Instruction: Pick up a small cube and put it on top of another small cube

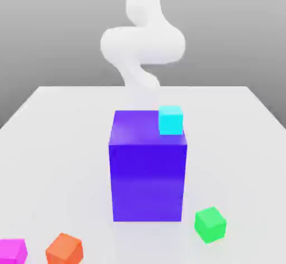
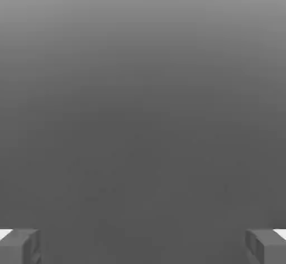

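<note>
Tool (image 2: 143, 246): in the hand view its two fingers (image 2: 19, 246) sit at opposite edges, spread wide, with nothing between them; only grey background lies ahead.

Arm (image 1: 142, 45): in the exterior view it stands behind the blue block (image 1: 148, 170), at the far side of the worktop (image 1: 56, 140).

Magenta cube (image 1: 12, 251): rests on the worktop at the near corner on the exterior view's left, partly cut by the picture's edge. Orange cube (image 1: 64, 249) lies just beside it, apart. Green cube (image 1: 210, 224) lies near the block's base, toward the exterior view's right. Cyan cube (image 1: 171, 119) shows at the block's upper far corner; it rests on top.
</note>
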